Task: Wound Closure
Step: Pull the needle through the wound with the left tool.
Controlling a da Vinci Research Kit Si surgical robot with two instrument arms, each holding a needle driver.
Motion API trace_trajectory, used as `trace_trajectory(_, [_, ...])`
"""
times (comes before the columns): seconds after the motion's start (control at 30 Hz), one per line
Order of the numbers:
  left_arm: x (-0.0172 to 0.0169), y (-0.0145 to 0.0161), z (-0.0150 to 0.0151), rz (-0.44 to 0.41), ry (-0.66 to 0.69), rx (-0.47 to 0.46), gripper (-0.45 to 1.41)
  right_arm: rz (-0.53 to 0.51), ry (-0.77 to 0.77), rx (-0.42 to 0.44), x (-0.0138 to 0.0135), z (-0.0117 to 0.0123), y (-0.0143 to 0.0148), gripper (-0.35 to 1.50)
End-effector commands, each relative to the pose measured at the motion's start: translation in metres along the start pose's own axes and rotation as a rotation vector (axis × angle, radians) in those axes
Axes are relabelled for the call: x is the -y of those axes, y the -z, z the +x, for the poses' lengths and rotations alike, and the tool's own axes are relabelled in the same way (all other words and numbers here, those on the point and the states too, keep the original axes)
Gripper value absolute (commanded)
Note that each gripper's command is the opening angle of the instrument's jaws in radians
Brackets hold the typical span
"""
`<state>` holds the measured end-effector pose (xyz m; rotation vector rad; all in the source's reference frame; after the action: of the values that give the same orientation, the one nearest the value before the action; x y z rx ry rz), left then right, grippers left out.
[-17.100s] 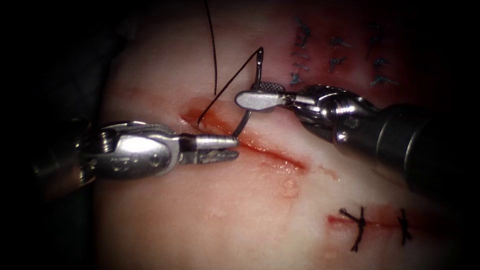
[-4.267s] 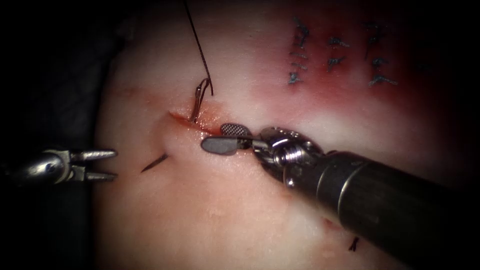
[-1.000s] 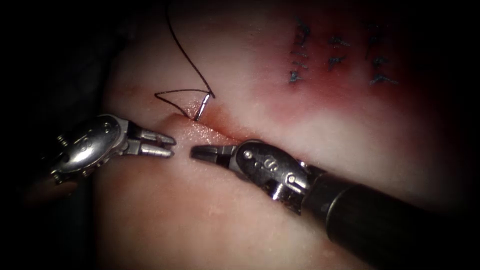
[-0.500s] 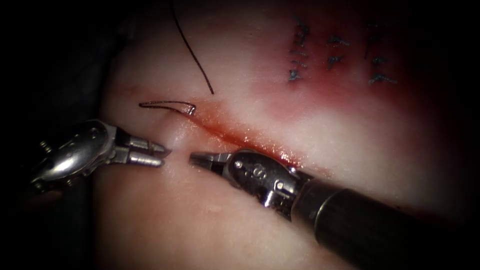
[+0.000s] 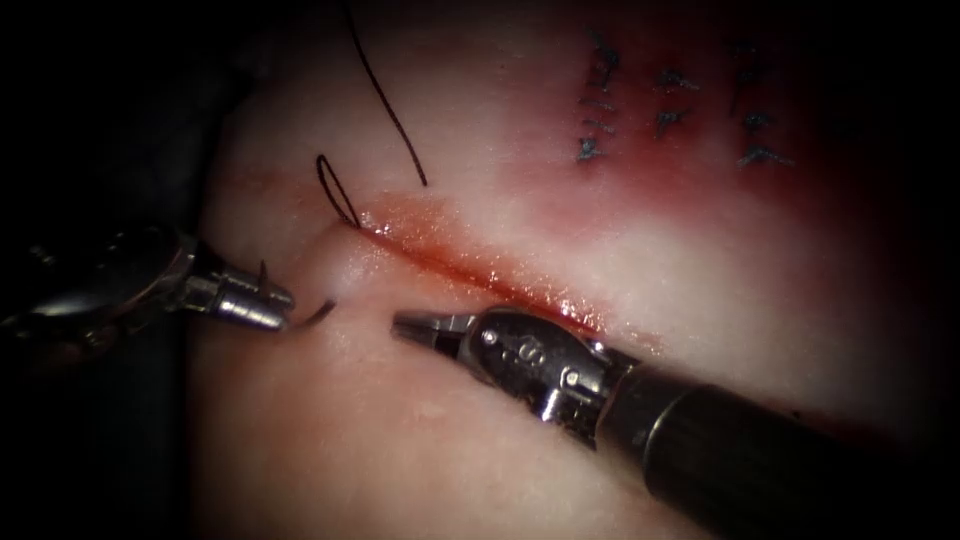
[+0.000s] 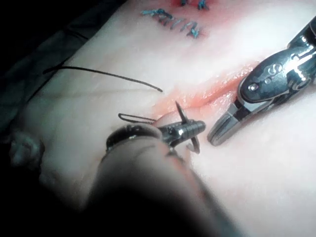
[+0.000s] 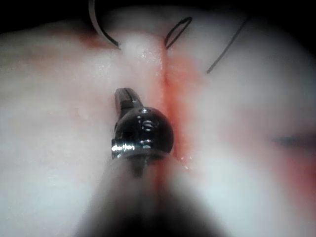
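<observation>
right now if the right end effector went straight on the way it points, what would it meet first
Probably the needle tip emerging from the tissue, held by the left end effector just beyond it. The right end effector holds nothing; depth is unclear, so it might pass above.

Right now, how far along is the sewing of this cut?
Early. The needle pokes from the tissue left of the cut, thread looping beside the cut's end. The left tool grips the needle near its tip; the right tool holds nothing. No stitch ties this cut yet.
</observation>
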<state>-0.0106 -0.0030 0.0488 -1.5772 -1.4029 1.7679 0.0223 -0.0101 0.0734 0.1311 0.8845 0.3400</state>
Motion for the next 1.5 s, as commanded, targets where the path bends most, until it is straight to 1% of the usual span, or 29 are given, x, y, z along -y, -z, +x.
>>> trace_trajectory(0.03, [0.0010,0.0000,0.0004,0.004,0.016,0.014,-0.35,0.000,0.008,-0.001,-0.0002,0.0000,-0.0007,-0.35])
trace_trajectory(0.1, [0.0010,0.0001,0.0003,0.004,0.035,0.031,-0.35,0.000,0.008,-0.001,-0.0002,0.0000,-0.0007,-0.35])
trace_trajectory(0.23, [0.0005,0.0004,0.0000,0.006,0.086,0.039,-0.35,0.001,0.008,-0.006,-0.0002,0.0000,-0.0007,-0.35])
trace_trajectory(0.37, [-0.0004,0.0007,-0.0002,0.006,0.108,0.045,-0.35,0.001,0.014,-0.005,-0.0002,0.0000,-0.0007,-0.35])
trace_trajectory(0.67, [-0.0044,0.0013,0.0000,0.005,0.113,0.063,-0.35,0.001,0.013,-0.002,-0.0004,-0.0001,-0.0007,-0.35])
trace_trajectory(0.73, [-0.0051,0.0016,0.0002,0.005,0.075,0.060,-0.35,0.001,0.014,-0.002,-0.0004,-0.0002,-0.0008,-0.35])
trace_trajectory(0.83, [-0.0062,0.0020,0.0007,0.003,-0.042,0.049,-0.35,0.001,0.015,-0.002,-0.0003,-0.0002,-0.0008,-0.35])
trace_trajectory(1.0, [-0.0082,0.0021,0.0006,-0.018,-0.310,0.040,-0.35,0.001,0.016,-0.002,-0.0003,-0.0003,-0.0007,-0.35])
trace_trajectory(1.03, [-0.0091,0.0020,0.0004,-0.030,-0.397,0.041,-0.35,0.001,0.017,-0.002,-0.0004,-0.0004,-0.0007,-0.35])
trace_trajectory(1.07, [-0.0091,0.0020,0.0004,-0.030,-0.397,0.041,-0.35,0.001,0.017,-0.002,-0.0004,-0.0004,-0.0007,-0.35])
trace_trajectory(1.13, [-0.0099,0.0019,0.0006,-0.035,-0.460,0.029,-0.35,0.002,0.019,0.004,-0.0004,-0.0006,-0.0009,-0.35])
trace_trajectory(1.17, [-0.0104,0.0018,0.0008,-0.035,-0.511,0.010,-0.35,0.001,0.020,0.004,-0.0004,-0.0007,-0.0009,-0.35])
trace_trajectory(1.27, [-0.0114,0.0020,0.0016,-0.019,-0.581,-0.047,-0.35,0.003,0.026,0.011,-0.0003,-0.0011,-0.0012,-0.35])
trace_trajectory(1.3, [-0.0123,0.0022,0.0027,-0.005,-0.630,-0.087,-0.35,0.001,0.009,0.011,-0.0001,-0.0012,-0.0012,0.02])
trace_trajectory(1.33, [-0.0123,0.0022,0.0027,-0.005,-0.630,-0.087,-0.35,0.001,0.009,0.011,-0.0001,-0.0012,-0.0012,0.02])
trace_trajectory(1.37, [-0.0125,0.0023,0.0031,-0.002,-0.644,-0.096,-0.35,0.001,-0.004,0.011,-0.0001,-0.0010,-0.0012,0.37])
trace_trajectory(1.4, [-0.0127,0.0023,0.0033,-0.001,-0.653,-0.099,-0.35,-0.005,-0.019,0.001,-0.0001,-0.0009,-0.0012,0.62])
trace_trajectory(1.43, [-0.0129,0.0023,0.0037,-0.005,-0.674,-0.095,-0.35,-0.027,-0.043,-0.040,-0.0001,-0.0003,-0.0010,1.09])
trace_trajectory(1.47, [-0.0129,0.0023,0.0037,-0.005,-0.674,-0.095,-0.35,-0.027,-0.043,-0.040,-0.0001,-0.0003,-0.0010,1.09])
trace_trajectory(1.5, [-0.0130,0.0023,0.0038,0.019,-0.677,-0.100,-0.35,-0.063,-0.070,-0.087,-0.0003,0.0007,-0.0007,1.19])
